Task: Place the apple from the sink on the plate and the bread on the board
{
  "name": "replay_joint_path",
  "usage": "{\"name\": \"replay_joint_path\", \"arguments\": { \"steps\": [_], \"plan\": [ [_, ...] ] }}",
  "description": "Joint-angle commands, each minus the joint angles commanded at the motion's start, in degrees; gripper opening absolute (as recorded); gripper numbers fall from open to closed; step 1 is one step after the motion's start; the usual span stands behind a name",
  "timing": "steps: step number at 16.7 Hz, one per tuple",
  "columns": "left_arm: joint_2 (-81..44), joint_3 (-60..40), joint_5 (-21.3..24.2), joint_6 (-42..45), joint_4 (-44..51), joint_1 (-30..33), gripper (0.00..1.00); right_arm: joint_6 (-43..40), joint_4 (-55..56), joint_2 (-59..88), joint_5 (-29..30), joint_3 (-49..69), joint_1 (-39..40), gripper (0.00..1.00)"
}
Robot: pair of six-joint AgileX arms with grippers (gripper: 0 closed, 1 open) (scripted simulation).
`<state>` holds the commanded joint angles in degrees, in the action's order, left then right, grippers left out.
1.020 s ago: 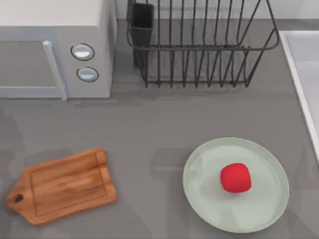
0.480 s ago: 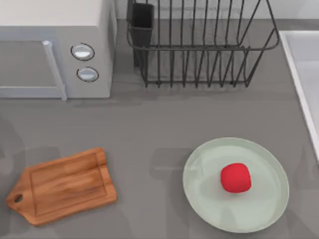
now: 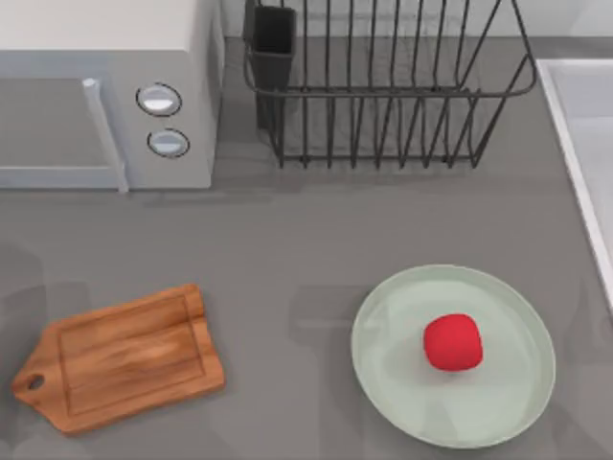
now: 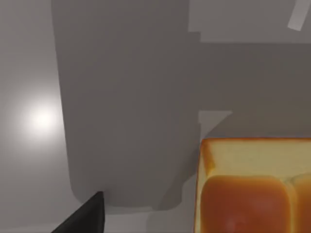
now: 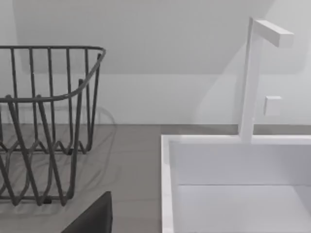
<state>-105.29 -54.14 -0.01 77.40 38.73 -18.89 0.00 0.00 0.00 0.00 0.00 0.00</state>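
The red apple (image 3: pixel 452 342) rests on the mint-green plate (image 3: pixel 508 402) at the table's front right. At the front left, the wooden board (image 3: pixel 124 356) lies bare with its handle pointing left. A strip of the pale sink (image 3: pixel 584 144) runs along the right edge, and its basin (image 5: pixel 233 194) looks bare in the right wrist view. The golden-brown bread (image 4: pixel 252 189) lies on a grey surface close under the left wrist camera, beside a dark tip of my left gripper (image 4: pixel 85 218). A dark tip of my right gripper (image 5: pixel 95 218) sits between the rack and the sink.
A grey microwave (image 3: pixel 105 91) stands at the back left. A black wire dish rack (image 3: pixel 383 86) stands at the back middle, seen again as the rack (image 5: pixel 43 121) left of the sink. A white faucet (image 5: pixel 252 82) rises behind the basin.
Faint shadows near the table's left edge have shifted a little. The apple, plate and board have not moved.
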Motion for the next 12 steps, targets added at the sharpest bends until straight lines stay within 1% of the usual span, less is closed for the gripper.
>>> {"name": "replay_joint_path", "arguments": {
  "steps": [1,12],
  "plan": [
    [0.0,0.0,0.0,0.0,0.0,0.0,1.0,0.0,0.0,0.0,0.0,0.0,0.0,1.0],
    [0.0,0.0,0.0,0.0,0.0,0.0,0.17,0.0,0.0,0.0,0.0,0.0,0.0,1.0]
  ]
}}
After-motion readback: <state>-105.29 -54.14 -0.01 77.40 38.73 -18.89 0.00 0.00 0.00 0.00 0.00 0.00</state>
